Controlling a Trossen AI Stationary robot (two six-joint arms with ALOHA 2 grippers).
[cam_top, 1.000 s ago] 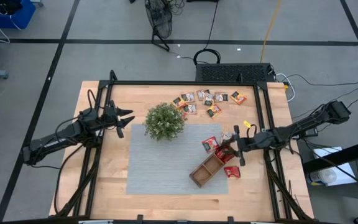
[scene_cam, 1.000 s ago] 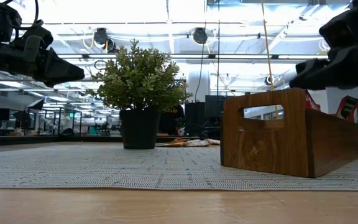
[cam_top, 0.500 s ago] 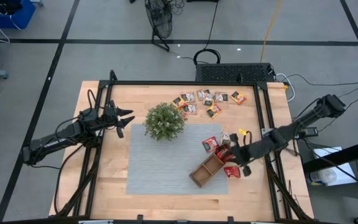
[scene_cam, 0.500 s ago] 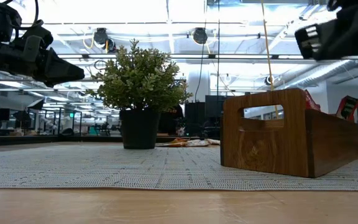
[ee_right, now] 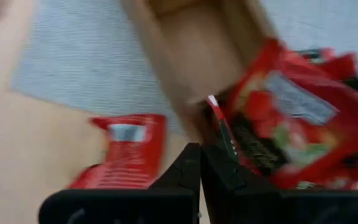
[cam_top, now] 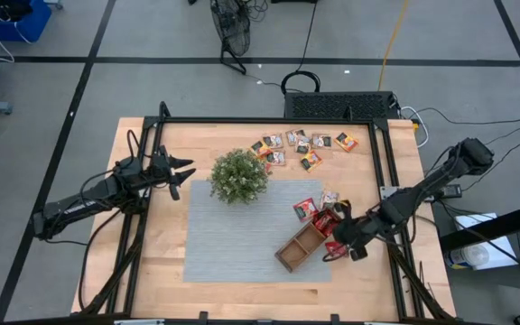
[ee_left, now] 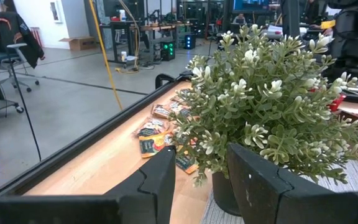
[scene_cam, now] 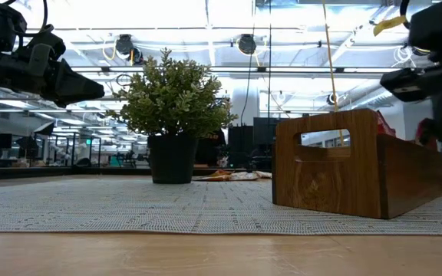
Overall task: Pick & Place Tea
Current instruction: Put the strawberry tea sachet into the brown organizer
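Several tea sachets (cam_top: 301, 143) lie flat on the wood at the far side. Others lie by the brown wooden tray (cam_top: 298, 246), which stands on the grey mat (cam_top: 237, 230). Red ones are piled in the tray's right end (ee_right: 291, 118), and one red sachet (ee_right: 126, 155) lies flat on the table beside it. My right gripper (cam_top: 335, 236) (ee_right: 199, 155) hangs over that end of the tray, pointing steeply down, shut, with a red sachet pinched between its fingers. My left gripper (cam_top: 181, 171) (ee_left: 201, 180) hovers level and open just left of the potted plant (cam_top: 238, 176).
Black frame rails (cam_top: 382, 162) run along the table's far, left and right sides. The plant (scene_cam: 173, 115) stands on the mat's far left corner. Bare wood lies near the front edge (cam_top: 260, 293). In the low view the tray's handled end wall (scene_cam: 324, 165) faces the camera.
My right gripper has moved toward the table's near edge and a little left, sinking slightly. It has tipped from nearly level to steeply downward over the tray's right end. The left arm has kept still.
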